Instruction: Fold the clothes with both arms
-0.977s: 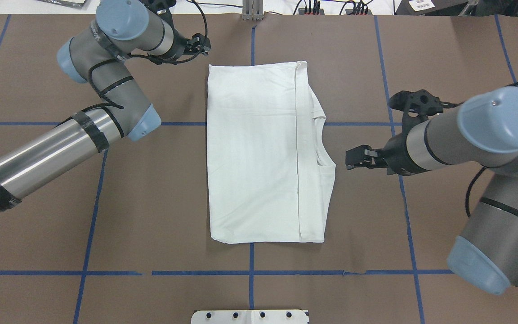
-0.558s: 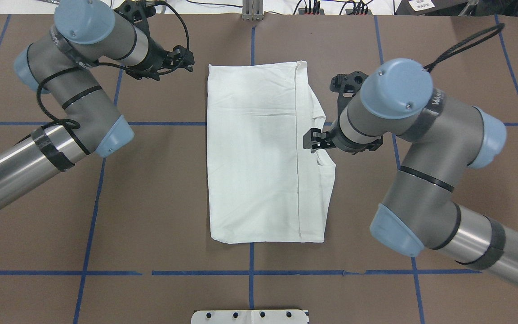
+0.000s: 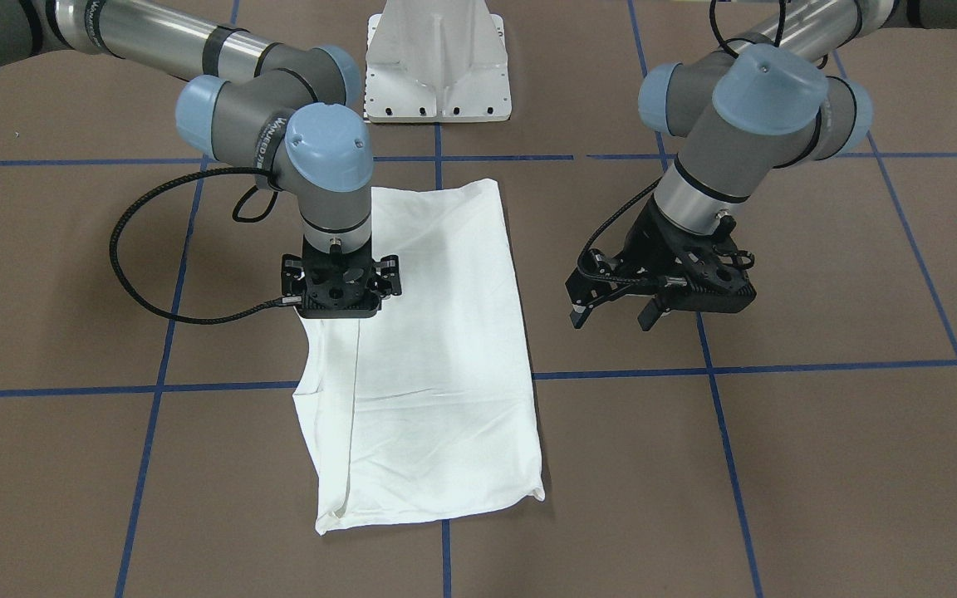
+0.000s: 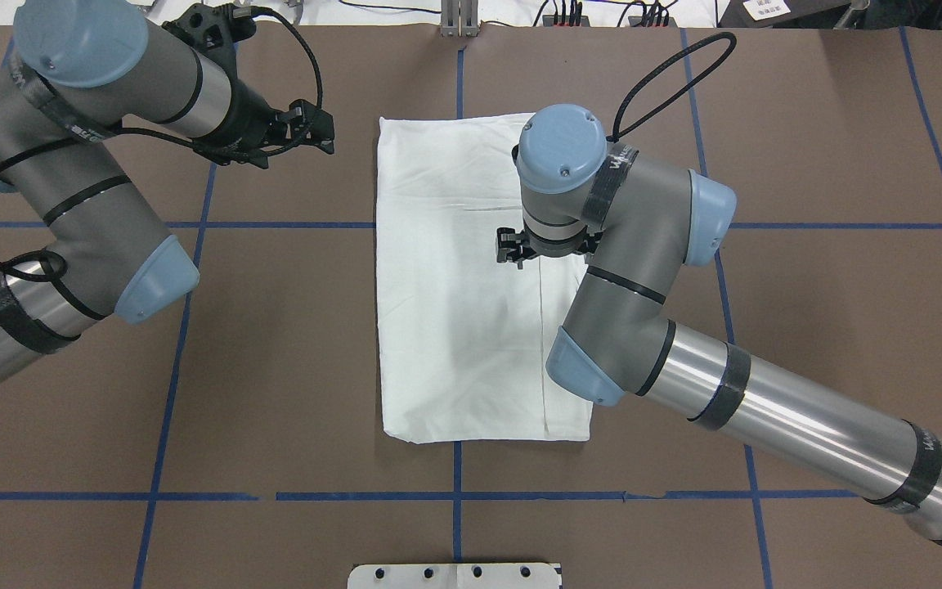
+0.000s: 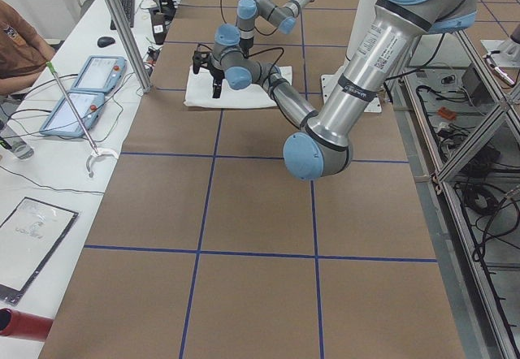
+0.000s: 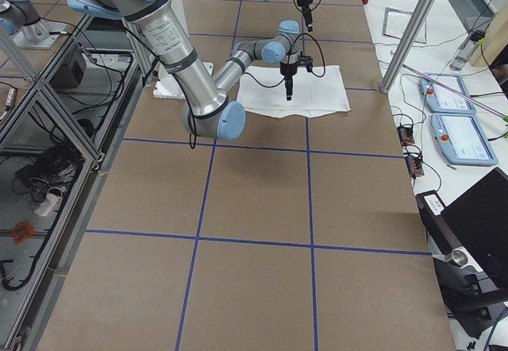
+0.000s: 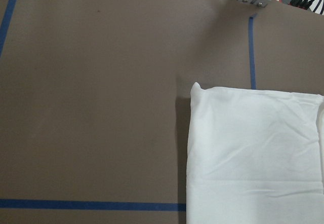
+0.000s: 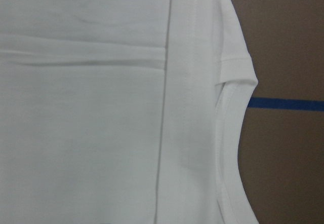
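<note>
The clothes are one white T-shirt [image 4: 455, 327] folded into a long rectangle at the table's middle, also visible in the front view [image 3: 437, 374]. Its ribbed collar [image 8: 228, 148] curves along the fold's right side. My right gripper [image 4: 516, 247] points straight down over the shirt near the collar [image 3: 337, 309]. It is open. My left gripper [image 3: 611, 320] hovers open and empty over bare table, left of the shirt's far corner [image 4: 325, 131]. The left wrist view shows that corner [image 7: 202, 95].
Blue tape lines [image 4: 160, 496] grid the brown table. The white pedestal base [image 3: 437, 75] stands at the robot's edge. A metal post [image 4: 460, 16] and cables sit at the far edge. Side benches hold pendants [image 6: 456, 133], and a person [image 5: 16, 46] sits there.
My right arm swung in from the right and now points its gripper down over the shirt's collar side. My left gripper drew back leftward from the shirt's far corner.
</note>
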Controlling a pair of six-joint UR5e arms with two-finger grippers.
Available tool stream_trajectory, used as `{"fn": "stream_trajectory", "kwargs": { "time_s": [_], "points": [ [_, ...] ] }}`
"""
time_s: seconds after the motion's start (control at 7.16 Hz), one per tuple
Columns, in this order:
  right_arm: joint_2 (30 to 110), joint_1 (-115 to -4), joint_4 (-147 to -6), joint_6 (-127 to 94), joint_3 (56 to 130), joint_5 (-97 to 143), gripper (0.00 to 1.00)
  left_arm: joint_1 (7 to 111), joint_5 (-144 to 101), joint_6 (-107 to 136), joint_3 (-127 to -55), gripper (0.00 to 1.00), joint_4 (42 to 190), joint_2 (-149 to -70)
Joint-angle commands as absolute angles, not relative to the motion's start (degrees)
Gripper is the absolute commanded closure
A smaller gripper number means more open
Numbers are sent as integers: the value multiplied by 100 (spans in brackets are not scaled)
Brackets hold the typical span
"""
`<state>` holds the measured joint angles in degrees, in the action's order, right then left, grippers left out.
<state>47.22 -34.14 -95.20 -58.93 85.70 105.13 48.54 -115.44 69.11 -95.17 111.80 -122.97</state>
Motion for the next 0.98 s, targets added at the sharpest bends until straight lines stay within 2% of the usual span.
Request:
{"fn": "stream_trajectory", "kwargs": {
  "time_s": [0.0,0.84],
  "points": [
    [4746,-3252,-9614,-5775,8411,10503,0,4834,-11566,6917,-9501,0,11180,-12322],
    [4851,-3164,-10063,-5564,8420,10477,0,4790,-11558,6926,-9422,0,11259,-12357]
  ]
}}
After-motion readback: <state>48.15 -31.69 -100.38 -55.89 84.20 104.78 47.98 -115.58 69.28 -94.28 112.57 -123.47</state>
